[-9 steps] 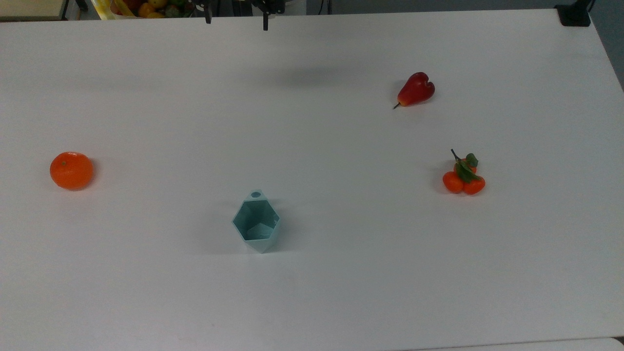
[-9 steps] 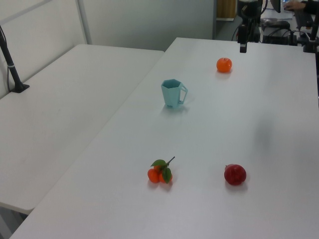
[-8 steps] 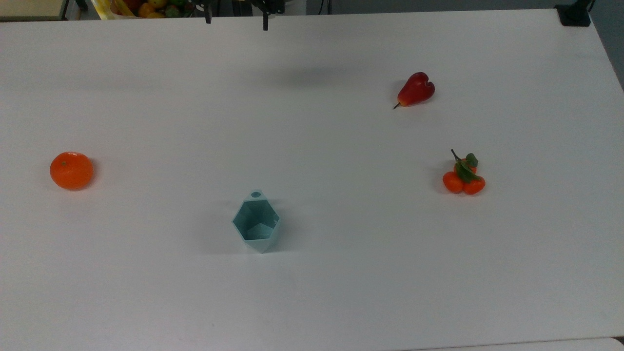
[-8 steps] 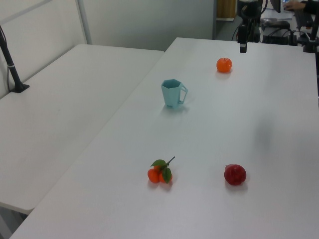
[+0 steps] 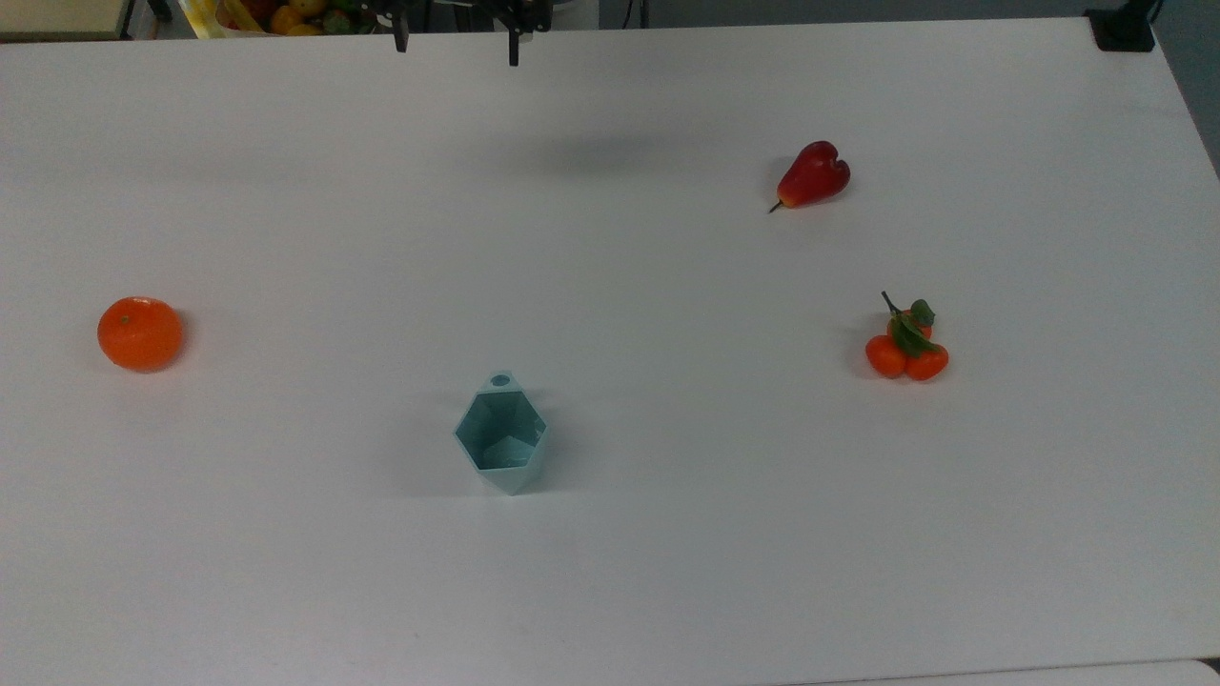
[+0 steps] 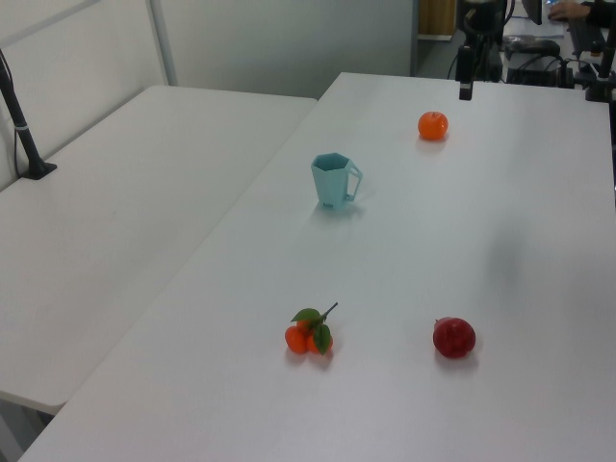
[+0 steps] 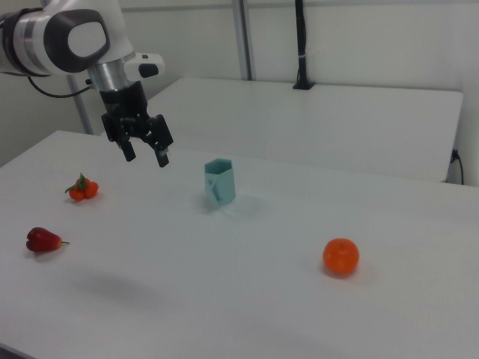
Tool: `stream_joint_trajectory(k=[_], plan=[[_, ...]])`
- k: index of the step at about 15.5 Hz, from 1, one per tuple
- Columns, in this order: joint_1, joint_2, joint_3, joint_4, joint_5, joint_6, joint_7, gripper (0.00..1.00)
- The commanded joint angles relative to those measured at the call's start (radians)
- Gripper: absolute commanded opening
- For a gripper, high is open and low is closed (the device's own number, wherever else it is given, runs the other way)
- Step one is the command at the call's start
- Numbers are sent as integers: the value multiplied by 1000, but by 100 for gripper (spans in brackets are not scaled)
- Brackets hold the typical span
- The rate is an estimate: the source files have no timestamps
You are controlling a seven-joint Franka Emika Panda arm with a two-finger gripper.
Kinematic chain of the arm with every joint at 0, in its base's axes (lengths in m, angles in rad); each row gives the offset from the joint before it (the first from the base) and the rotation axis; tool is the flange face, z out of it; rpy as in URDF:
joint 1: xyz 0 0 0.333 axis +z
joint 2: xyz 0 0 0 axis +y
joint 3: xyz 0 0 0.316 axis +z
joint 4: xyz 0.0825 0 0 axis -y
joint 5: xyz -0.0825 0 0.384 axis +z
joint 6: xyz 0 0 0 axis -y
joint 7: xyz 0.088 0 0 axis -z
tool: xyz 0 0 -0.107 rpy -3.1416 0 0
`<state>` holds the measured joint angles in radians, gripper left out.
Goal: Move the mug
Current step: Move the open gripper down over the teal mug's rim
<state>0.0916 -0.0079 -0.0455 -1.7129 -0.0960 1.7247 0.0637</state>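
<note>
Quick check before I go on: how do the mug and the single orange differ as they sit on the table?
The mug is pale teal with flat faceted walls; the orange is bright orange and round. The mug stands upright, open at the top and empty, with a looped handle down its side; the orange is a closed solid. The mug looks slightly larger than the orange. Both rest on the white table, apart, untouched by the open hand.

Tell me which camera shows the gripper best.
The right view: the gripper shows whole, fingers open, hanging above the table. In the top view just two fingertips poke in at the upper edge; the left view shows it small and far off.
</note>
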Motion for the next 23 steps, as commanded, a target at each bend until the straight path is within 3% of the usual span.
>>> stream_joint_trajectory(k=[1,6,12,23], plan=[[7,38,-14,12,18,111,-24,100],[8,120,-14,18,27,312,-15,100],[11,299,-13,119,13,409,-15,100],[16,477,-7,115,1,679,-19,100]])
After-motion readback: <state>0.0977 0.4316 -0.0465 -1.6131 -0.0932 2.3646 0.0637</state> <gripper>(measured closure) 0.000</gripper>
